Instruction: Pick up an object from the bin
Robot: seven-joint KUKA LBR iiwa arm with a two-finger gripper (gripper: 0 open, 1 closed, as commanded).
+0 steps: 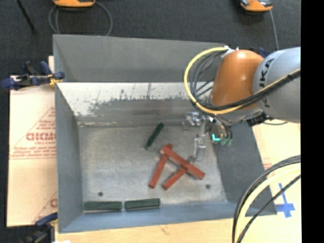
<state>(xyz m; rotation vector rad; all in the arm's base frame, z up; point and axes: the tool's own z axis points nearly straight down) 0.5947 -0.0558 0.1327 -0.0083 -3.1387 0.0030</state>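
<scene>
Red crossed sticks (181, 164) mid-bin, just beside the pincer (198, 154) tip, its opening impossible to tell.

Black letters (267, 71), seemingly "KU", on the grey arm (284, 87) beside its orange cover (235, 77).

I see the bin (66, 151) as dull grey metal — its back wall scuffed and speckled, its floor matt. The red bars (174, 167) and dark green bars (104, 205) look smooth and matt, while the wrist's orange cover (235, 77) shines glossy.
</scene>
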